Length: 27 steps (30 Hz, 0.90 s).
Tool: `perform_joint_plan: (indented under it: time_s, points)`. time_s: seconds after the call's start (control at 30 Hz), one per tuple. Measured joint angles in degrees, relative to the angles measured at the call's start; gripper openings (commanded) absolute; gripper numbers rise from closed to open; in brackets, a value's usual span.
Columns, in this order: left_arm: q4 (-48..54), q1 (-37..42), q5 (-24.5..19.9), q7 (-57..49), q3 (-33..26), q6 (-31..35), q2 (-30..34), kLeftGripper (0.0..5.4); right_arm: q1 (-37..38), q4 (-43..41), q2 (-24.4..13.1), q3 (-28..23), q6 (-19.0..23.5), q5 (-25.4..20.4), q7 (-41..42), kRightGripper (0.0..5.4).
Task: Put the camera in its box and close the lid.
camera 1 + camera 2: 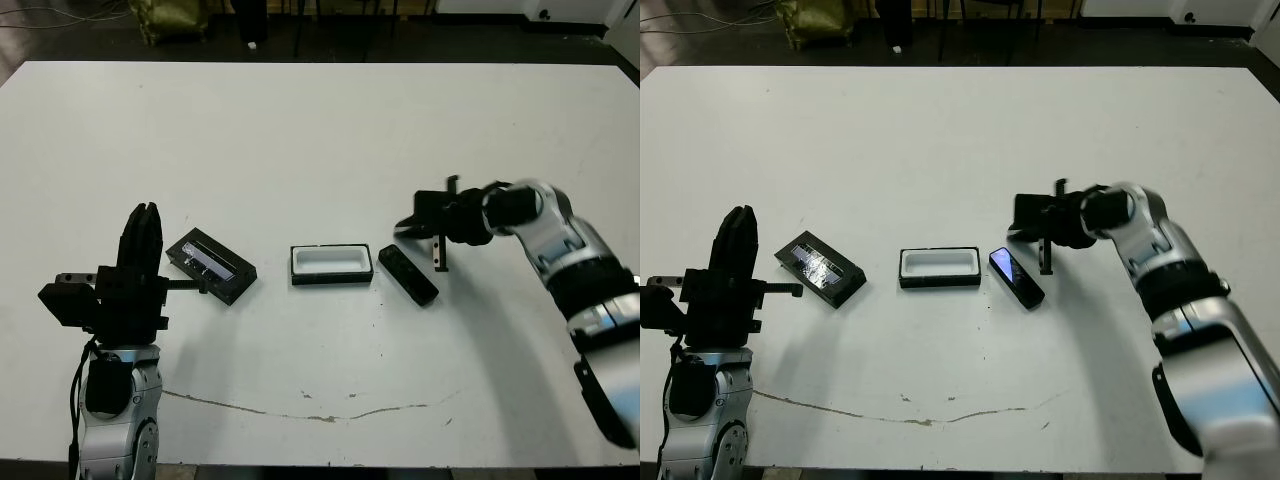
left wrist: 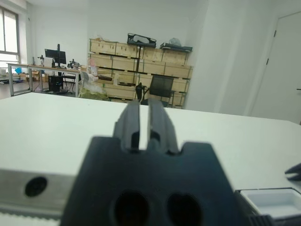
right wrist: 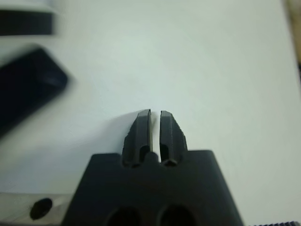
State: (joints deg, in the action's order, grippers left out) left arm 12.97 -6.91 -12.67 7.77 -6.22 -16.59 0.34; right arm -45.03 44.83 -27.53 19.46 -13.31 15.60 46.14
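The box (image 1: 332,265), a shallow black tray with white lining, lies open at the table's middle. Just right of it, at an angle, lies the camera (image 1: 407,275), a slim black bar with a bluish glint on its face (image 1: 1002,265). Left of the box, the flat black lid (image 1: 210,265) with its shiny strip rests on the table. My right gripper (image 1: 440,264) points down just behind the camera, shut and holding nothing; the right wrist view shows the camera (image 3: 23,89) blurred beside its fingers. My left gripper (image 1: 143,210) stands shut left of the lid, holding nothing.
The white table (image 1: 320,140) stretches wide behind the objects, and a thin crack line (image 1: 300,412) runs near its front edge. In the left wrist view, a corner of the box (image 2: 275,202) shows, with shelves and a chair far beyond the table.
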Motion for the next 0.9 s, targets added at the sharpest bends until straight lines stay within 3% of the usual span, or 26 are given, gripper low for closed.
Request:
perform_joint_plan:
  time_s: [0.2,0.4,0.63,0.8,0.9]
  points:
    - [0.0,0.0,0.4,-0.1,0.1,-0.1,-0.1,0.03,5.8,-6.6,-0.2,-6.0,3.6,-0.4,-12.6,0.0]
    - [0.1,0.0,0.4,-0.2,0.1,-0.1,-0.1,0.03,12.1,-22.2,-0.2,-13.3,6.7,-10.2,-11.9,0.0]
    - [0.1,0.0,0.4,-0.2,0.1,-0.1,-0.1,0.03,18.6,-43.9,0.1,-21.9,25.2,-28.3,-8.5,0.0]
    - [0.2,0.0,0.5,-0.3,0.2,0.1,-0.1,0.03,24.7,-58.1,1.8,-27.5,37.3,-39.5,-12.3,0.0]
    - [0.1,0.0,0.5,-0.3,0.2,0.1,-0.1,0.03,29.5,-65.3,3.4,-29.6,42.2,-43.7,-16.4,0.0]
